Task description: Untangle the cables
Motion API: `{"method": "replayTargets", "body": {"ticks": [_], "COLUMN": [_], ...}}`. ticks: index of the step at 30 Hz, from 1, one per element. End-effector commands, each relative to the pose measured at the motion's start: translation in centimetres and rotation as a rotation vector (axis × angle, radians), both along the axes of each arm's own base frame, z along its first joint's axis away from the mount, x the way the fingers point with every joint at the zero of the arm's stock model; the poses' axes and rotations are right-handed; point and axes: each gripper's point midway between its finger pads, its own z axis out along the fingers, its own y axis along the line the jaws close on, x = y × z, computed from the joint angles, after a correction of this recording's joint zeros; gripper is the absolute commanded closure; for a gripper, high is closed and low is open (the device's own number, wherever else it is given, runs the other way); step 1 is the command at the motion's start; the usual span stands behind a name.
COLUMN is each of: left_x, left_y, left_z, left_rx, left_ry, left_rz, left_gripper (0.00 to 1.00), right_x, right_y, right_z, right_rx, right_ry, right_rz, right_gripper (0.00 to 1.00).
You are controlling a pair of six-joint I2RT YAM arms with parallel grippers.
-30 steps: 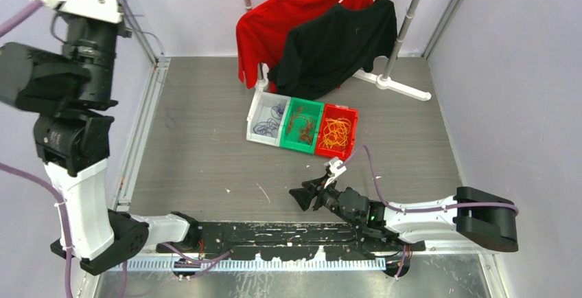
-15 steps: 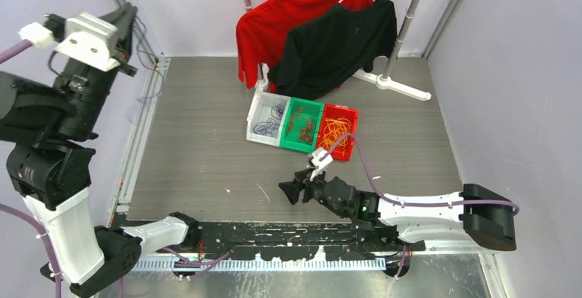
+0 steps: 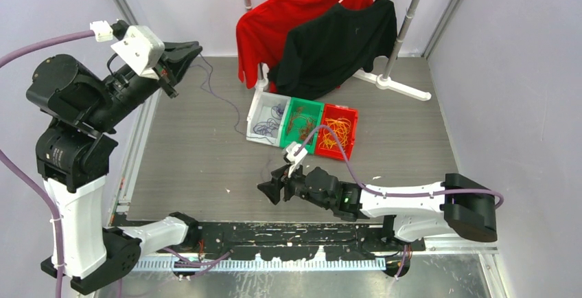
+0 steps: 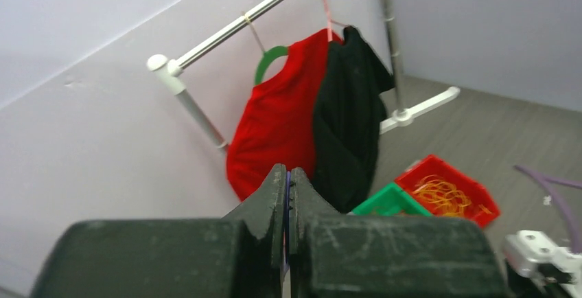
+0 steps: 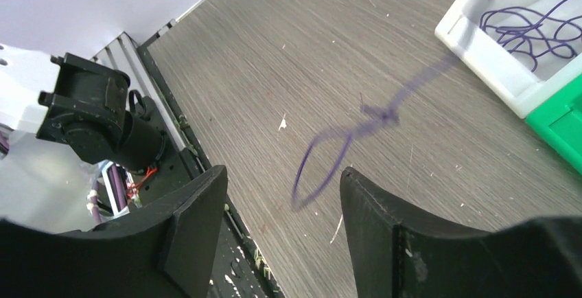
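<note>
Overhead, three bins (image 3: pixel 252 118), one purple cable (image 5: pixel 377 117) pinched by left fingers (image 4: pixel 268 202), right fingers (image 5: pixel 199 222) spread, perhaps around it.

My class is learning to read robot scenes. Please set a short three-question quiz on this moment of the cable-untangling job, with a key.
1. True or false: the left fingers are shut on a purple cable.
2. Which bin holds the yellow-orange cables? A white, B green, C red.
3. Fill in: the right fingers stand ____.
Key: 1 true. 2 C, the red bin. 3 open.
</note>
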Motion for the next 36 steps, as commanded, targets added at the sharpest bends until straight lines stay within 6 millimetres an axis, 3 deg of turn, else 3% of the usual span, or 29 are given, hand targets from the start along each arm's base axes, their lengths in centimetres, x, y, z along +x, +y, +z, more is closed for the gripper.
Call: {"method": "replayTargets", "body": {"ticks": [1,10,20,31,36], "left_x": [-2.9,-2.9,-0.6,4.2,8.5], "left_y": [-1.6,-2.0,-1.8,-3.4,-5.0], "left_z": [1.3,0.6,-0.4,-1.2,-2.0], "left_rx": [-0.098,-0.098,-0.041,0.026,0.046], "left_ry": [0.029,0.06,0.031,0.012,0.031], "left_rz": [-0.15,-0.171,-0.111,-0.085,-0.071], "left_gripper": [1.0,1.0,1.0,1.0,1.0], "right_x": [0.2,1.4,2.8,5.0,5.7], "right_y": [1.4,0.6,-1.3,-6.1,-9.5], "right_z": [3.2,3.2,3.0,2.4,2.6], "right_rx": [0.101,0.137,0.125,0.108,0.099], "right_ry": [-0.018,0.004,0.025,0.044,0.025], "right_rz": [0.015,-0.033,-0.098,-0.249,-0.355], "right_gripper": [0.34,0.36,0.36,0.38,0.39]}}
